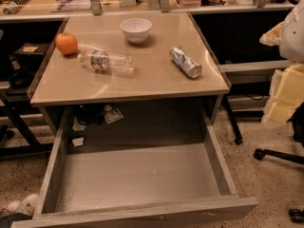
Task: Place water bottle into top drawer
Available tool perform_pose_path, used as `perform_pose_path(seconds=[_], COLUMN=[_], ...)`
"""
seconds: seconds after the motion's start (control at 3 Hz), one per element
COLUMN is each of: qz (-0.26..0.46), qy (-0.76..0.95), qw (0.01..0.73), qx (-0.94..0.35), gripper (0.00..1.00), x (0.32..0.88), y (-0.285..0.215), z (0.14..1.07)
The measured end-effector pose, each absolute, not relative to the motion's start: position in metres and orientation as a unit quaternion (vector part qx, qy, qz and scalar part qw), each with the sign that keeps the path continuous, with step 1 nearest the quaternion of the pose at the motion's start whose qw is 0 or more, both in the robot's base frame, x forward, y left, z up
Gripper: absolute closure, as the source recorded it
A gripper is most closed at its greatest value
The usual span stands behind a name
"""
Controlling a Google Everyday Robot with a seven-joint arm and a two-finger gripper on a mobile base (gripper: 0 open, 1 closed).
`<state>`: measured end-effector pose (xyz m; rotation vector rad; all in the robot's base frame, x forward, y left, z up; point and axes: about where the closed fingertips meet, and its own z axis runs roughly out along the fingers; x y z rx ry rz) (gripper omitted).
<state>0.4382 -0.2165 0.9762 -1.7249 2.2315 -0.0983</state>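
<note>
The water bottle (107, 61) is seen lying on its side on the beige counter (142, 82), in the upper left part of the frame. Its narrow end is pointed left, towards an orange (66, 43) set just beside it near the counter's left edge. A white bowl (136, 29) is placed upright near the counter's far edge, behind the bottle and apart from it. A silver can (185, 61) is laid on its side to the right, well apart from the bottle. The top drawer (137, 175) is pulled out below the counter and fills the lower half of the frame, its grey bottom exposed. The yellow padded fingers of the right gripper are seen at the right edge. The gripper is partly caught within the frame, and it is open.
</note>
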Motion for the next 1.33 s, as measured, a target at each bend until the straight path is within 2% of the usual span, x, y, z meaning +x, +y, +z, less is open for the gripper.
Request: perform_pose_path(seconds=[0.67,1.33], qz=[-0.025,-0.005], qy=[0.763,0.723], qw=[0.164,0.155], qx=[-0.625,-0.673], gripper=[0.0,0.0], x=[0.458,0.503], y=[-0.191,-0.125], z=[0.977,0.962])
